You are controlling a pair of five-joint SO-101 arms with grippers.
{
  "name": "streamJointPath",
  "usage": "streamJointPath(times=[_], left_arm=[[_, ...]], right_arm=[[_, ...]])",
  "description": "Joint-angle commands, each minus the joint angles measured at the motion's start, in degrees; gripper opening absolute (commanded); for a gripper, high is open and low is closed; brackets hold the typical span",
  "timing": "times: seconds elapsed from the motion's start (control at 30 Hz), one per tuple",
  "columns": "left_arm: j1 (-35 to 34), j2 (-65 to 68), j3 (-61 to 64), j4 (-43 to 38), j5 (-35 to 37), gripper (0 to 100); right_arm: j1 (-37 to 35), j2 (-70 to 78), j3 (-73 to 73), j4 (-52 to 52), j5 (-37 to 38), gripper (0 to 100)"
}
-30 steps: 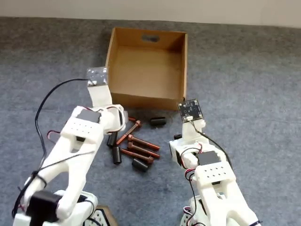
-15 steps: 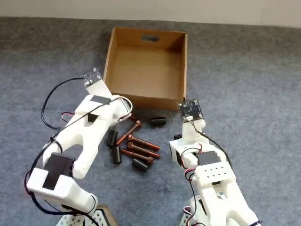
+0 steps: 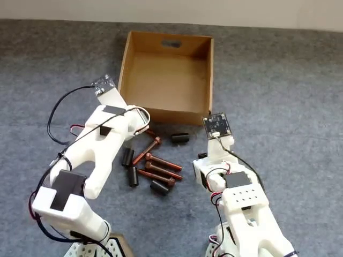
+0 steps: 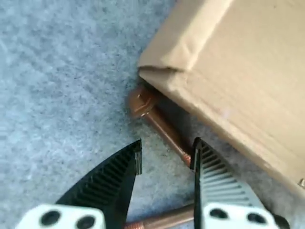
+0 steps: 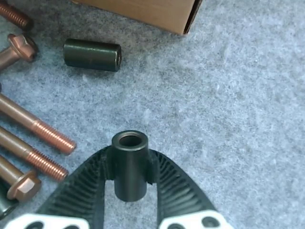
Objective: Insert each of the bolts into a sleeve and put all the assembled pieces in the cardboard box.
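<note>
The right end effector (image 5: 129, 161) is closed narrowly on a black sleeve (image 5: 129, 168). It holds the sleeve upright, bore showing, over the grey bench (image 5: 228, 95). Just past it a second sleeve (image 5: 93, 55) lies on its side near the box corner. Several copper-coloured bolts (image 5: 35, 128) lie roughly parallel beside it, and the high view shows other loose sleeves (image 3: 133, 176) at the edge of that cluster. Farther on, the left end effector (image 4: 167, 149) hangs with its jaws partly apart over one bolt (image 4: 159, 125). This bolt lies tight against the outer wall of the cardboard box (image 4: 228, 71), and that wall crowds one finger. A hand slot (image 3: 171, 43) is cut in the far wall of the box.
</note>
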Motion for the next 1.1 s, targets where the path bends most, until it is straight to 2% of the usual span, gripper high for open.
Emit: streamJointPath(times=[0.0,0.23,0.63,0.8,0.9,1.07], left_arm=[[-1.54,-0.22,-1.71,-0.70,0.62,18],[-2.68,-0.22,-2.95,-3.25,0.62,18],[-2.77,3.74,-3.03,-2.90,0.18,18],[-3.03,5.32,-3.65,0.18,-0.09,8],[-3.03,5.32,-3.65,0.44,-4.84,1],[-3.12,3.65,-3.38,0.53,-11.78,1]], right_arm=[[0.66,-1.36,-0.13,-0.92,-0.09,0.6],[0.66,-1.36,-0.13,-0.92,-0.09,0.6],[0.66,-1.36,-0.13,-0.84,-0.09,0.6],[0.66,-1.36,-0.13,-0.84,-0.09,0.6],[0.66,-1.36,-0.13,-0.84,-0.09,0.6],[0.66,-1.36,-0.13,-0.84,-0.09,0.6]])
